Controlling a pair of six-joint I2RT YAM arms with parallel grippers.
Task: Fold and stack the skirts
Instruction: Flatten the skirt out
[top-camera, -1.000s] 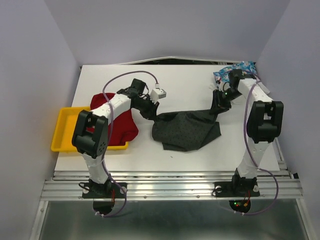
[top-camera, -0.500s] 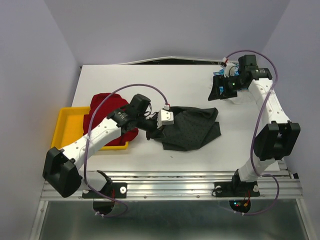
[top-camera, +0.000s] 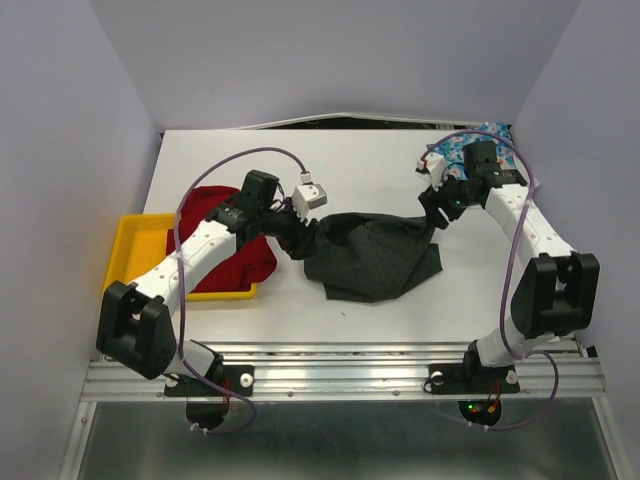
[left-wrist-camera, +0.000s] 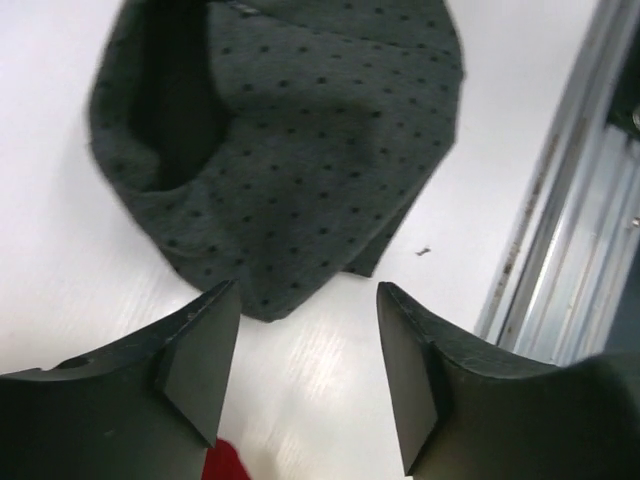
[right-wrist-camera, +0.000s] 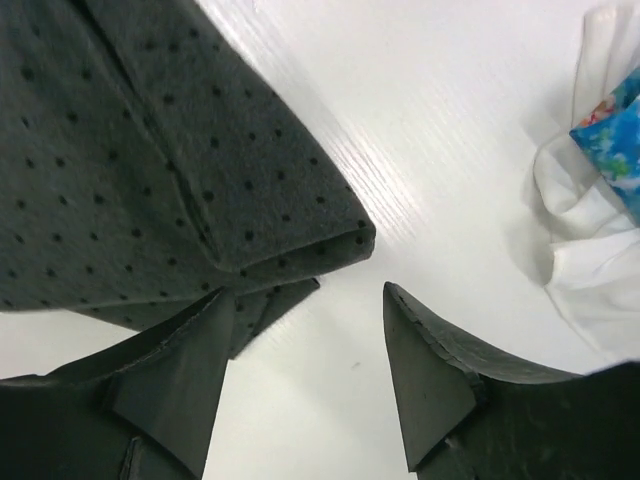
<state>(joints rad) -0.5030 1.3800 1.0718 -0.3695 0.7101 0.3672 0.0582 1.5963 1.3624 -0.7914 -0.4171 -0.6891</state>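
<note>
Charcoal dotted skirt — lying crumpled, partly folded, at centre of white table; held by neither gripper. Left gripper at skirt's left edge, jaws apart, nothing between them. Right gripper at skirt's far-right corner, jaws apart, empty; folded corner just beside one finger. Red skirt to the left — draped partly over yellow tray. Blue floral skirt bunched at far right table corner.

White bench lies bare behind the crumpled dotted charcoal cloth skirt; a yellow plastic tray and deep red cloth skirt crowd the left.
</note>
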